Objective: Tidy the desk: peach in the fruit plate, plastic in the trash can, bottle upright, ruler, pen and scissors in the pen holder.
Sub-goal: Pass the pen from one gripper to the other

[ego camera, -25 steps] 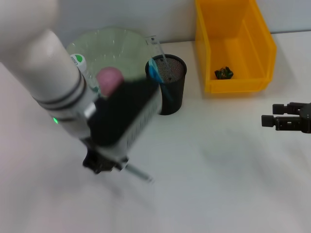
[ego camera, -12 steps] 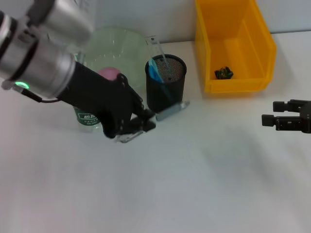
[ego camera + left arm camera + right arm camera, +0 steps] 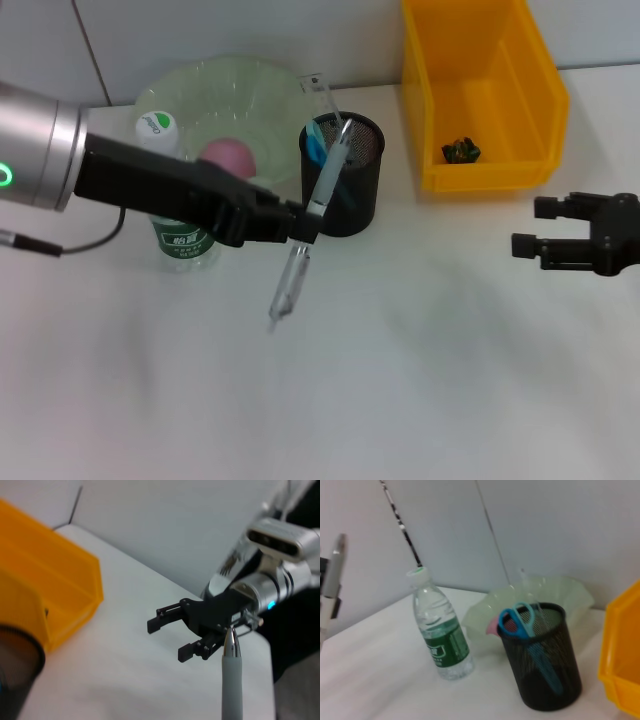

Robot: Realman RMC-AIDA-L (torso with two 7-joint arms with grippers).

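Pen (image 3: 312,220) hangs tilted in the left claw (image 3: 300,222), clamped mid-shaft just beside the mesh pen holder (image 3: 343,180); right claw (image 3: 535,240) waits spread open over the worktop (image 3: 430,380).

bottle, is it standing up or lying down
Upright: the bottle stands on its base on the table, white cap on top, beside the fruit plate.

**A staged desk in a test room**

The setting looked like a lab mock-up of an office desk: a bare white tabletop (image 3: 420,400) against plain grey wall panels (image 3: 545,525), carrying only a mesh pen holder (image 3: 355,190), a yellow plastic bin (image 3: 480,90) at the far right, a water bottle (image 3: 440,640), and a plate with a pink fruit on it.
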